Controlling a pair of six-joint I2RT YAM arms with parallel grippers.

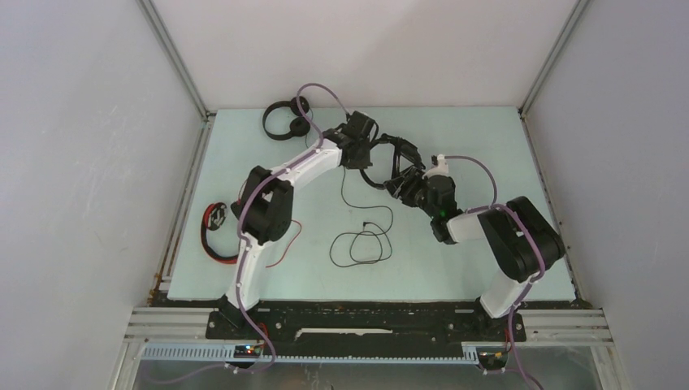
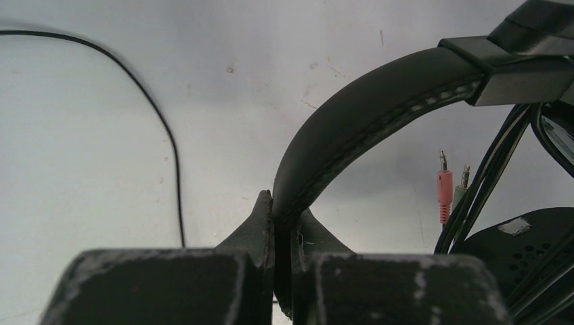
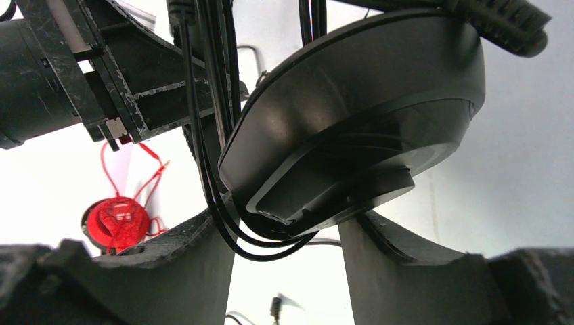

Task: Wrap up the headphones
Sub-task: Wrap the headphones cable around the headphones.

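Top external: bulky headphones (image 1: 396, 153) span sideways, left hand (image 1: 363, 159) to right hand (image 1: 405, 185).

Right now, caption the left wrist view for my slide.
Left gripper pinches the black headset's headband; pink and green plugs visible behind.

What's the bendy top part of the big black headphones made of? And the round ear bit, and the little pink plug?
Headband: looks like soft matte black leather-like padding, with a stitched seam along its edge; real or fake can't be told.
Ear cup: probably hard black plastic, smooth with a faint sheen and moulded ridges.
Pink plug: pink plastic sleeve, shiny metal tip.
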